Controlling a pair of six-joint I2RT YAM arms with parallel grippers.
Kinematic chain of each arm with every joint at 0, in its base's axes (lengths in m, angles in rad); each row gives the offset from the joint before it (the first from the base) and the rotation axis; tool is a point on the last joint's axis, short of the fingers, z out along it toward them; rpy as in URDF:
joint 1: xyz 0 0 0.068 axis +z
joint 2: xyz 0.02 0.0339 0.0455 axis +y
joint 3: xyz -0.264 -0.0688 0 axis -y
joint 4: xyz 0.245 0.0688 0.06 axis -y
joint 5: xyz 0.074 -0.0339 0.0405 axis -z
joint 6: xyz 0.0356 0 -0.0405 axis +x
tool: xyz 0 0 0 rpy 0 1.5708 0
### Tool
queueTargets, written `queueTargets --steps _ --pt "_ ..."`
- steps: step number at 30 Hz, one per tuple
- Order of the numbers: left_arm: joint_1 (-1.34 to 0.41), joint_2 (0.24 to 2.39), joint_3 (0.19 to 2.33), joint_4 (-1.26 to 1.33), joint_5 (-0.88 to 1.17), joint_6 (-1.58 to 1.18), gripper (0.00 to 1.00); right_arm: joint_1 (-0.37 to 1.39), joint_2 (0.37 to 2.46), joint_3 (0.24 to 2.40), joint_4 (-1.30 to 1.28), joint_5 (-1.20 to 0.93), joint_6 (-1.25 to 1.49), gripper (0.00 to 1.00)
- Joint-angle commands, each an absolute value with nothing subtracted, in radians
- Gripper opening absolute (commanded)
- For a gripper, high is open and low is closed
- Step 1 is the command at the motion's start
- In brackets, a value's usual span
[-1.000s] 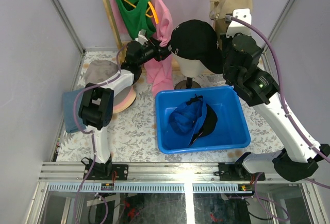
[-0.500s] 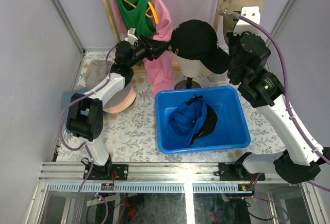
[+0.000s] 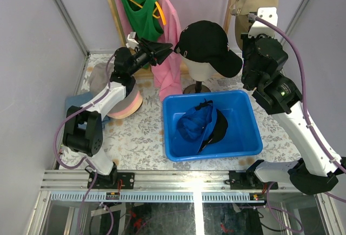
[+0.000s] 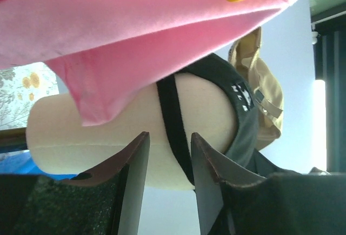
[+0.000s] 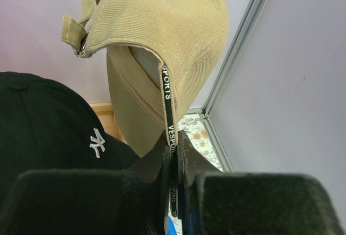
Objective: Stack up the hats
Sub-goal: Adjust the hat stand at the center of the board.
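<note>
White-shelled left arm point(image 3: 111, 95) and right arm point(image 3: 304, 133) carry black joint housings and looping purple cables point(image 3: 292, 40); a small green light point(image 3: 281, 91) dots the right; the jaws are dark.

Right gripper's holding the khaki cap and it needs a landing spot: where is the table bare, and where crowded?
Barest: the floral tabletop between the hat stack, the blue bin and the near rail. A narrower strip lies right of the bin, under the right arm. Crowded: the back, around the mannequin head, hanging shirts and left gripper.
</note>
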State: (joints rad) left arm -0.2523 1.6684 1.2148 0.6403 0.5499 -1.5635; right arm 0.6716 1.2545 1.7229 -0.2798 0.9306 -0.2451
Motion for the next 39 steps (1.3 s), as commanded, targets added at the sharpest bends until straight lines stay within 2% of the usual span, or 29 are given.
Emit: queueTargets --steps 1,24,27,31,34,39 --pt "-0.246 1.631 1.2 0.758 0.565 -1.615 0.37 0.664 1.241 1.755 -0.241 0.933 -0.243 0.0" --pt "-0.318 1.653 1.279 0.686 0.64 -1.554 0.37 0.663 1.26 1.762 -0.224 0.914 -0.256 0.0" --pt "-0.328 1.653 1.281 0.677 0.639 -1.545 0.31 0.663 1.256 1.759 -0.224 0.916 -0.255 0.0" --pt "-0.333 1.644 1.28 0.648 0.637 -1.514 0.12 0.663 1.256 1.759 -0.227 0.913 -0.254 0.0" --pt "-0.334 1.631 1.278 0.613 0.634 -1.483 0.02 0.663 1.257 1.762 -0.228 0.91 -0.255 0.0" --pt "-0.335 1.594 1.248 0.557 0.623 -1.43 0.0 0.663 1.266 1.774 -0.231 0.906 -0.257 0.0"
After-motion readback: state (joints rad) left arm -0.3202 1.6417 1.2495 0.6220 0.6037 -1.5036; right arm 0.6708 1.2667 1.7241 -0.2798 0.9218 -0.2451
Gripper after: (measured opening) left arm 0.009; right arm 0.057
